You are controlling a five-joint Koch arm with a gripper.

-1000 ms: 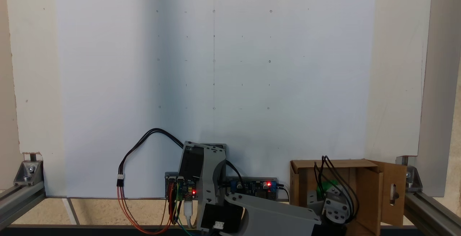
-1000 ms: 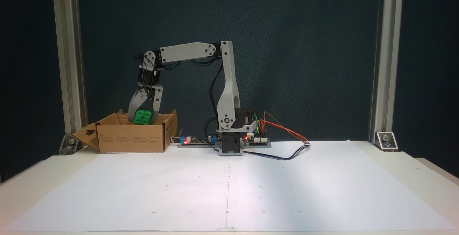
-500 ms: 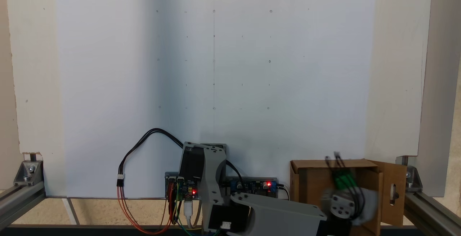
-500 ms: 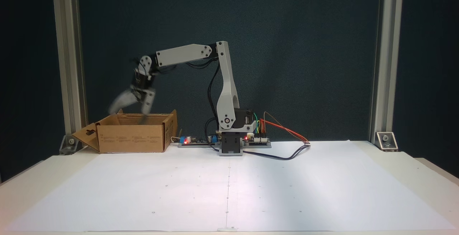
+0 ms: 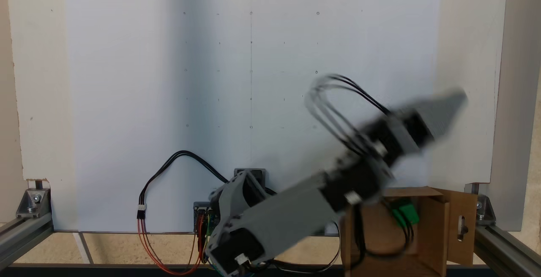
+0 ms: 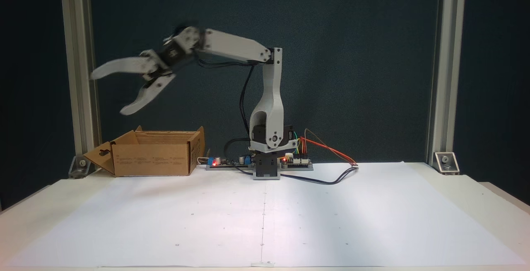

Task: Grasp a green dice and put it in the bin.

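On the white paper-covered table [image 6: 265, 217] nothing of the task is left. Behind it, the small bright green rounded plastic dice [image 5: 405, 212] is seen inside the brown corrugated cardboard bin [image 6: 153, 159]. It is judged light, rigid and smooth, best pinched across two flat faces. Above, the grey pincer [image 6: 105, 93] hangs spread apart, empty.

My end effector [image 5: 458, 99] and forearm smear into heavy motion blur in a fixed view from above, and blur mildly in the side one. The white paper [image 6: 265, 217] glows brightest at centre against a dim, dark backdrop [image 6: 352, 56]. From above, a soft grey shadow band crosses the sheet's left half.
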